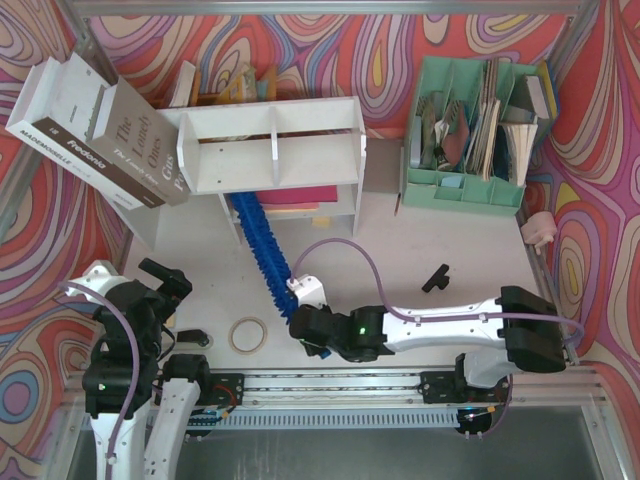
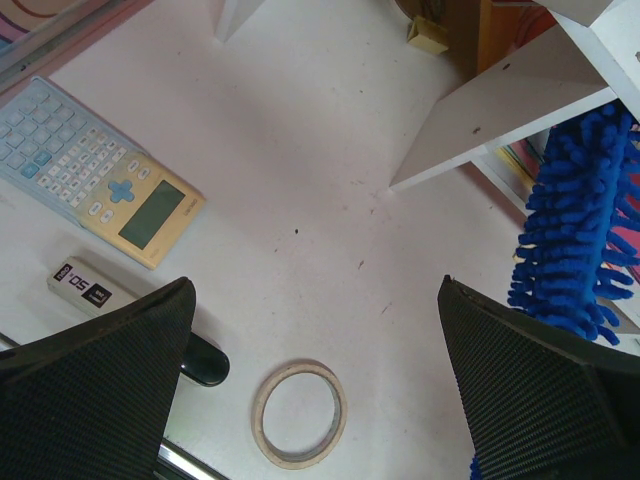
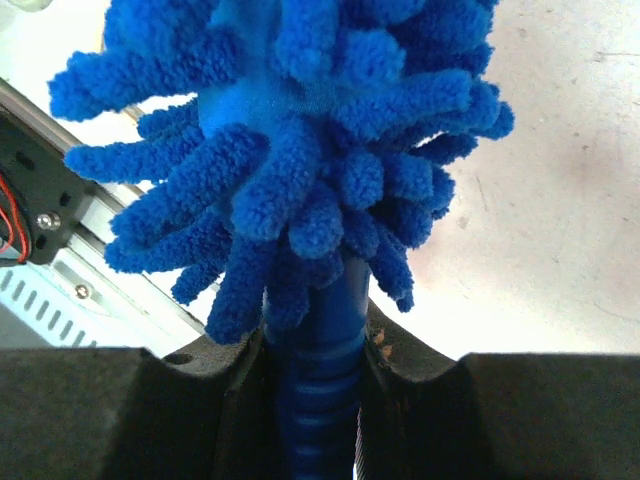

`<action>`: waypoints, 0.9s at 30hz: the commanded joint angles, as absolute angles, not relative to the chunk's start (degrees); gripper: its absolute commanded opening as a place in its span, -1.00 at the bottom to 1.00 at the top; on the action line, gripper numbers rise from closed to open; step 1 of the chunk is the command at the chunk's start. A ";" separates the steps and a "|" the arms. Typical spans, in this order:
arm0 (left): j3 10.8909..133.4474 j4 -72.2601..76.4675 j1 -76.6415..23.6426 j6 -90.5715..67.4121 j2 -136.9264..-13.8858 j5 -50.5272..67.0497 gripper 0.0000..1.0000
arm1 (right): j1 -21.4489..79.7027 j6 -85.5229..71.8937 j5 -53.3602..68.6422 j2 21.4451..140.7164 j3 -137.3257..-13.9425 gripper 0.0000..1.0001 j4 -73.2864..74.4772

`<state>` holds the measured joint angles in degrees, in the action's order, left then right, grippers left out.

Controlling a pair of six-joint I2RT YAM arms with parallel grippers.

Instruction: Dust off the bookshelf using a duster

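A white wooden bookshelf (image 1: pixel 275 140), two upper compartments over one lower shelf, stands at the back of the table (image 1: pixel 400 250), and a long, bright blue fluffy microfibre duster (image 1: pixel 262 245) slants into the left end of its lower opening. The right gripper (image 1: pixel 303 296) pinches the duster's handle (image 3: pixel 318 400); the left gripper (image 1: pixel 165 283) hangs spread wide, empty. We judge dusting is under way low down, with the upper compartments likely left to do.

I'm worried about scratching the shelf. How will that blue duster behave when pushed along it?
Probably soft: the duster is all shaggy bristles, which should squash rather than scrape. Likely light: the right fingers carry it by the thin handle alone. That ribbed handle probably resists slipping.
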<state>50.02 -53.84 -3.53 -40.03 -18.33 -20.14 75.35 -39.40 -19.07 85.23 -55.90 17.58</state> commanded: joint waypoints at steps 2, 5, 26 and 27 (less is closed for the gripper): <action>49.12 -53.01 -3.25 -39.44 -18.11 -20.21 0.96 | 75.61 -35.49 -21.22 85.50 -58.60 -1.00 8.01; 49.03 -52.99 -3.25 -39.40 -18.06 -20.17 0.97 | 75.52 -38.80 -26.68 84.40 -58.66 -1.00 11.63; 49.09 -52.95 -3.25 -39.31 -18.14 -20.13 0.97 | 75.20 -59.46 -37.16 57.45 -42.03 -1.00 32.82; 49.11 -52.99 -3.25 -39.37 -18.19 -20.13 0.96 | 75.18 -58.99 -36.64 57.69 -41.72 -1.00 31.63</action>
